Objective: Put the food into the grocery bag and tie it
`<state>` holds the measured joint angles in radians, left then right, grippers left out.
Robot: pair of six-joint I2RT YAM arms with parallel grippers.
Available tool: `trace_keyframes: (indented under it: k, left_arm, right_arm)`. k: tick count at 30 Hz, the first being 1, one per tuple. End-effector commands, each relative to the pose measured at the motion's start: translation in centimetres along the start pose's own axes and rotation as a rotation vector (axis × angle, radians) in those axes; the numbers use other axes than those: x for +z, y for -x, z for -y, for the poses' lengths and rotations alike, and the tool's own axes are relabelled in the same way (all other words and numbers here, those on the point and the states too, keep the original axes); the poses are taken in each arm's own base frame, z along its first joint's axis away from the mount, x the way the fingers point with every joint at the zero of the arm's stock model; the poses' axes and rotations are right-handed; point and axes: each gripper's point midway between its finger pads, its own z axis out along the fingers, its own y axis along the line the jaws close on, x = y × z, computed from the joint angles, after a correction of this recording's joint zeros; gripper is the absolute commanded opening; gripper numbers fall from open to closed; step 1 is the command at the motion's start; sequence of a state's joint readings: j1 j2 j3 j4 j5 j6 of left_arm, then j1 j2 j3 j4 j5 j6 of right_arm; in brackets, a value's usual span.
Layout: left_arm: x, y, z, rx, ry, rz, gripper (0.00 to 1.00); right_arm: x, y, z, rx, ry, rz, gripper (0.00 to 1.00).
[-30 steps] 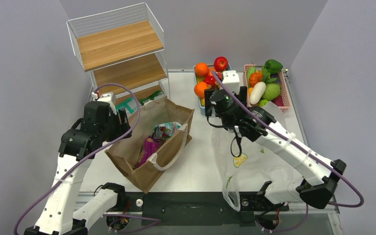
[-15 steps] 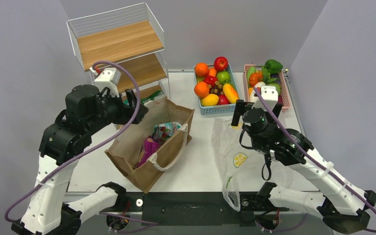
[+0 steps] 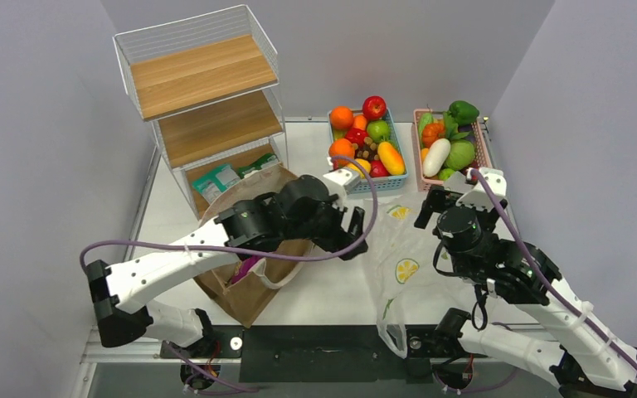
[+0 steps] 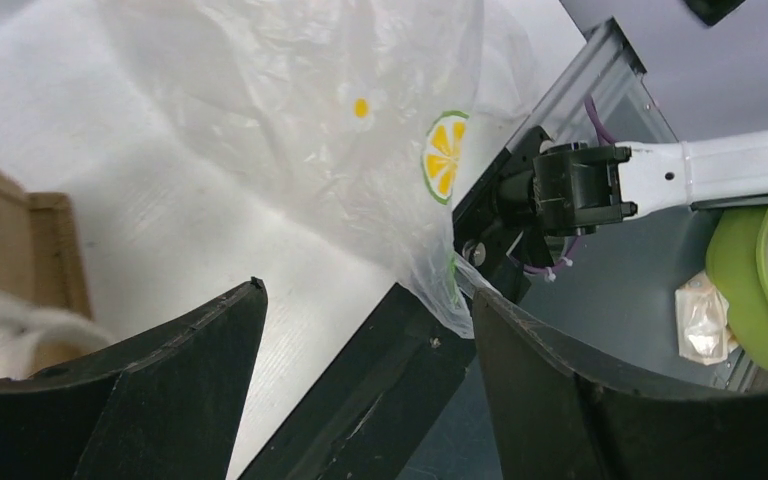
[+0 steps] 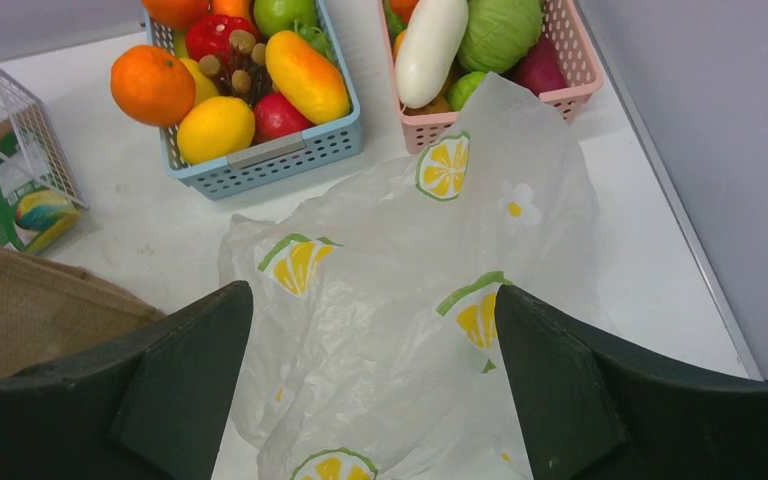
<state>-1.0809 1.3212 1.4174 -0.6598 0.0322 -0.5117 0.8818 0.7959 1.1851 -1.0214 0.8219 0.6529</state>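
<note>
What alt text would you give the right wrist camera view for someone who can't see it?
The open right gripper hangs above the grocery bag, crumpled translucent plastic printed with lemon slices, lying on the white table. Behind it stand a blue basket of toy fruit and a pink basket of toy vegetables.

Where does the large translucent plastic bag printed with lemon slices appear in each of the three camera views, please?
Top external: the translucent lemon-print plastic bag lies right of centre, spilling over the white table's near edge.
Left wrist: the bag fills the upper middle.
Right wrist: the bag fills the centre and bottom, below the blue basket.
Shared landmark: the brown paper bag, at its left in all three.
</note>
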Motion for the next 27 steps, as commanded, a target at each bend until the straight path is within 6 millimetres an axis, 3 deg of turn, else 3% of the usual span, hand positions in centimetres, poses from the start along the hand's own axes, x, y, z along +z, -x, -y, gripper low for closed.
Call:
trace_keyframes:
  k: [1,7,10,13,14,15,16,19,27]
  left_arm:
    - [3.0,0.9,3.7,0.057,-0.115,0.044,0.73]
    - [7.3,-1.7,6.3,0.156,-0.174,-0.013,0.73]
    - [8.6,-2.7,8.1,0.305,-0.176,-0.022,0.74]
    - [10.5,-4.0,7.5,0.503,-0.086,-0.037,0.75]
    - [10.6,-4.5,8.3,0.553,-0.084,-0.034,0.76]
    - [11.3,-4.8,7.6,0.631,-0.035,-0.035,0.76]
    - [11.4,-5.3,8.4,0.671,-0.036,-0.033,0.77]
    - [12.6,-5.6,8.0,0.842,0.061,-0.015,0.79]
    - [14.8,-6.3,9.5,1.077,0.173,0.065,0.87]
  right_arm:
    - [-0.1,0.8,1.9,0.091,-0.082,0.061,0.86]
    - [-0.3,1.2,2.6,0.109,-0.107,0.087,0.86]
    - [-0.6,1.8,3.2,0.127,-0.120,0.110,0.86]
    - [-1.0,2.6,4.1,0.147,-0.146,0.145,0.86]
    - [-1.1,3.0,4.3,0.153,-0.152,0.155,0.86]
    - [-1.2,3.3,4.6,0.157,-0.166,0.170,0.86]
    - [-1.4,3.8,4.8,0.164,-0.174,0.181,0.86]
    - [-1.8,5.1,5.4,0.175,-0.208,0.215,0.86]
    - [-3.1,9.3,5.6,0.228,-0.224,0.273,0.86]
